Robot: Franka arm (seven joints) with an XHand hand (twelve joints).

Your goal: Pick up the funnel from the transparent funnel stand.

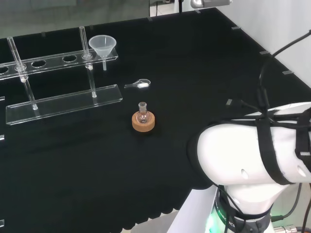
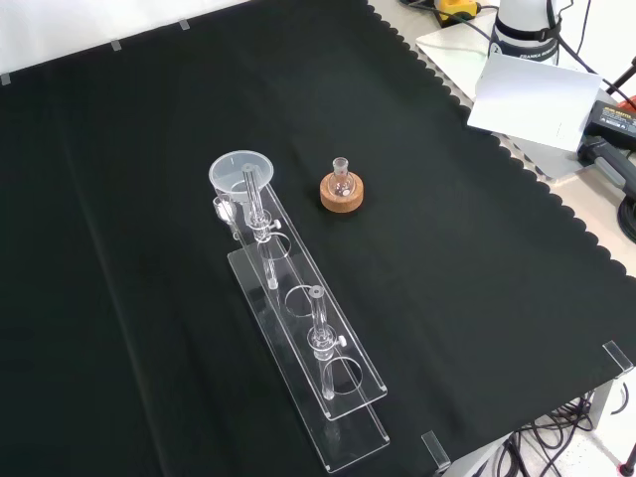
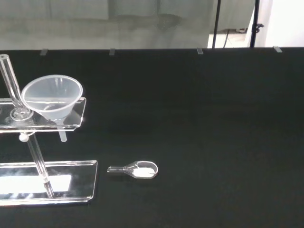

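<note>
The hand's state cannot be told from these views — no finger is showing, and nothing suggests it is carrying anything, while the arm's white link (image 1: pixel 252 155) is looming at the right of the head view. The funnel (image 1: pixel 102 46) is sitting in the end hole of the transparent funnel stand (image 1: pixel 63 102), its stem hanging down through the upper shelf toward the base plate; in the front view that is the stand's far end. A small clear scoop (image 1: pixel 138 84) holding white powder is lying on the black cloth (image 1: pixel 194 73) near that end, and 1 small round flask (image 1: pixel 142 114) is standing in a cork ring (image 1: pixel 144 122) a little apart. The risks, judged from here: a sideways pull is likely to catch the stem in its hole and tip the light stand, and a low approach may be sweeping the scoop or knocking the flask — a straight upward lift looks safest
</note>
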